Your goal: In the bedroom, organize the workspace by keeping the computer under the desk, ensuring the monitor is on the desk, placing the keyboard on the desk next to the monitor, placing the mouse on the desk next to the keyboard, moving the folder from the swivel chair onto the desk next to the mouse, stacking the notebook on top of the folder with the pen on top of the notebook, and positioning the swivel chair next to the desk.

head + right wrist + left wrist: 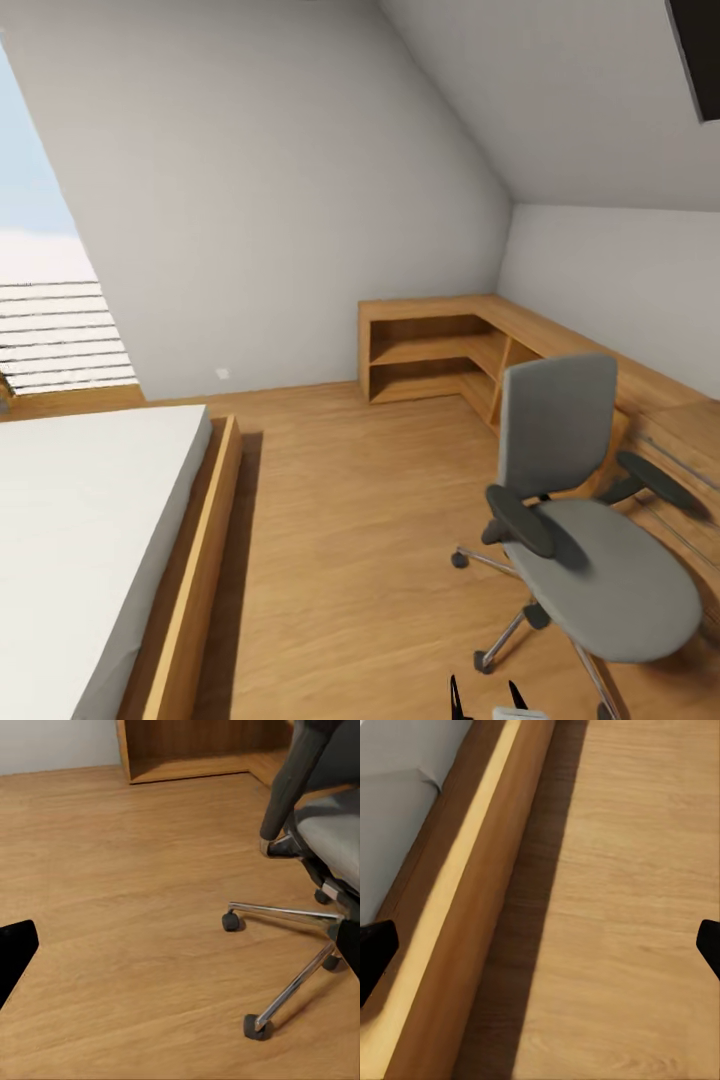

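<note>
Head view: grey swivel chair [585,545] on wood floor [350,520], seat bare, beside corner shelf unit [440,350]. Right gripper [180,945] spread wide, chair base just ahead. Left gripper [540,945] spread wide beside bed frame [457,907].

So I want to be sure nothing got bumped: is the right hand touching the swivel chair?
Apart. In the right wrist view, bare floor separates the right hand from the swivel chair.

Grey swivel chair [590,560], wood-grain floor [360,520]
</note>
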